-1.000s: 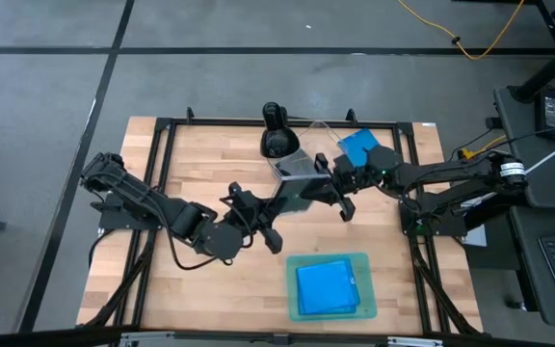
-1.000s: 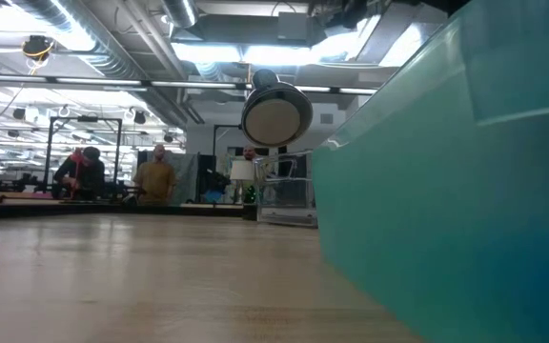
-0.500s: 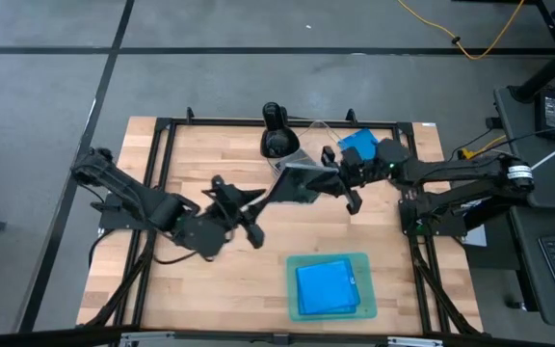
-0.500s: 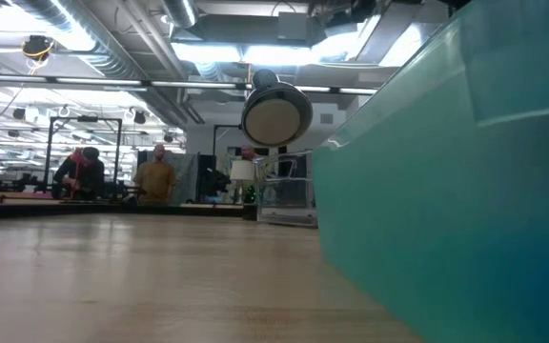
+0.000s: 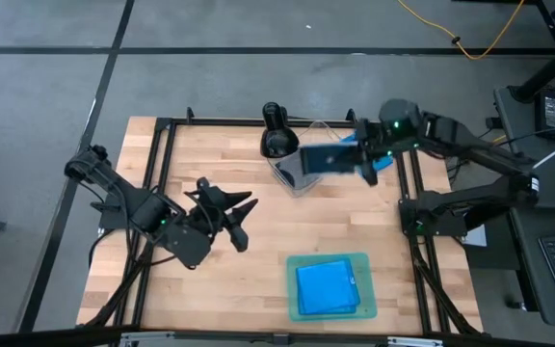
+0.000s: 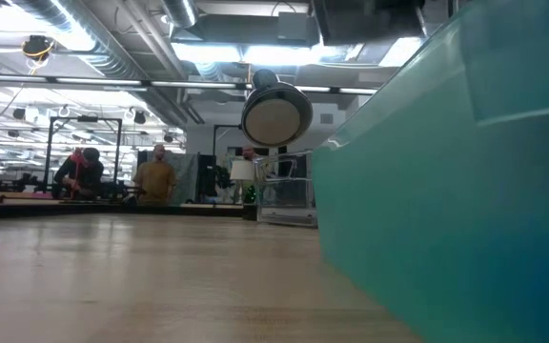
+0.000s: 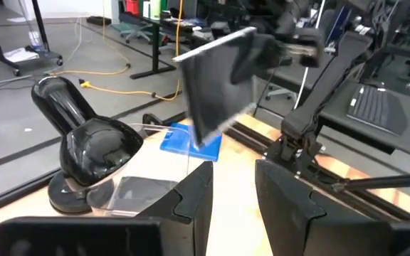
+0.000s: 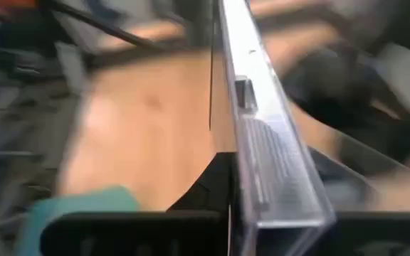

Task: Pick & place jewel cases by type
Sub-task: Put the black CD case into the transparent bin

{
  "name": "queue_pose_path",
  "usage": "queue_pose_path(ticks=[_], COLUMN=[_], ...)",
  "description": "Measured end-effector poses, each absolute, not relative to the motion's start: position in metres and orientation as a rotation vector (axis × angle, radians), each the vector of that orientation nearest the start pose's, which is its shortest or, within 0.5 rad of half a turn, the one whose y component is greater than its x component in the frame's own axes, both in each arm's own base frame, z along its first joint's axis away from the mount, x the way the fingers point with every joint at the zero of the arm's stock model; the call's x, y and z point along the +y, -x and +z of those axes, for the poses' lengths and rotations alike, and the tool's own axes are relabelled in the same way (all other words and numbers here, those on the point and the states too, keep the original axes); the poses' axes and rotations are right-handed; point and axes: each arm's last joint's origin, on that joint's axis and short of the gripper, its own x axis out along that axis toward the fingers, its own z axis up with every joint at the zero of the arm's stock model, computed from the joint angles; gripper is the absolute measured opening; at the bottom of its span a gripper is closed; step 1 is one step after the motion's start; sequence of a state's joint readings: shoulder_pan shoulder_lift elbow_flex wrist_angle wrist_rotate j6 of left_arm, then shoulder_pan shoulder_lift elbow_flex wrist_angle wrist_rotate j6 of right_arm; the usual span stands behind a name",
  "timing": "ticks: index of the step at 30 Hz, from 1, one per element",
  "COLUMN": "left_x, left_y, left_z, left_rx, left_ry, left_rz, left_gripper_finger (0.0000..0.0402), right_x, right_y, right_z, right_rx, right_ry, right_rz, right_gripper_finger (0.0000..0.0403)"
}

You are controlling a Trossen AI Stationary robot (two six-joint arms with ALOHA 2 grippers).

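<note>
My right gripper (image 5: 359, 159) is shut on a black-and-clear jewel case (image 5: 326, 157), held in the air over the clear tub (image 5: 295, 175) at the table's far middle. Another black-and-clear case (image 7: 130, 192) lies flat in that tub. A blue case (image 7: 191, 141) lies on the table just right of the tub. More blue cases (image 5: 328, 287) lie stacked in the teal tray (image 5: 292, 289) near the front edge. My left gripper (image 5: 237, 217) stands open at mid-table, left of the tub, with nothing between its fingers. My right gripper pinches the jewel case between its two fingers at the edge nearest the table's right side (image 8: 262, 178). The fingers come from the right, slanting downward. The case is lifted clear, tilted, and sticks out from the fingers toward the table's left, above the tub.
A black stand with a rounded head (image 5: 276, 135) sits beside the tub at the far edge. The teal tray's wall (image 6: 446, 191) fills the right of the low view. Bare wood lies between the arms and at the table's left. People stand in the room beyond.
My left gripper has let go of the black-and-clear case and drawn back toward the table's left. My right gripper, keeping the case, has tipped up toward level and swung toward the far right; the case now hangs over the tub.
</note>
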State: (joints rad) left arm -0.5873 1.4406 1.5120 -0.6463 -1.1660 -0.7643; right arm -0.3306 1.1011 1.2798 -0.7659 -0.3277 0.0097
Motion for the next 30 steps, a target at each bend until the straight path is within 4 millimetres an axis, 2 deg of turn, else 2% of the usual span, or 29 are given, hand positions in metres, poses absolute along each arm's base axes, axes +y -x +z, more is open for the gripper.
queue_pose_path(ticks=[5,9,20,30], left_x=[-0.142,-0.142,-0.144,-0.153], left_y=[-0.261,-0.262,-0.263,-0.264], left_z=[0.396,0.393,0.392,0.387], left_rx=[0.150,0.157,0.162,0.166], left_ry=[0.271,0.262,0.260,0.250], left_rz=[0.659,0.662,0.656,0.645], left_gripper_finger=[0.0099,0.0100,0.0100,0.0100], right_x=[-0.084,-0.108,-0.163,-0.196], right_y=[-0.189,-0.189,-0.219,-0.236], right_z=[0.386,0.372,0.317,0.276], right_rx=[0.676,0.713,0.884,1.022], right_ry=[-0.219,-0.307,-0.490,-0.556], right_rz=[-0.172,-0.180,-0.124,-0.111], right_gripper_finger=[0.0015,0.0012,0.0012,0.0012])
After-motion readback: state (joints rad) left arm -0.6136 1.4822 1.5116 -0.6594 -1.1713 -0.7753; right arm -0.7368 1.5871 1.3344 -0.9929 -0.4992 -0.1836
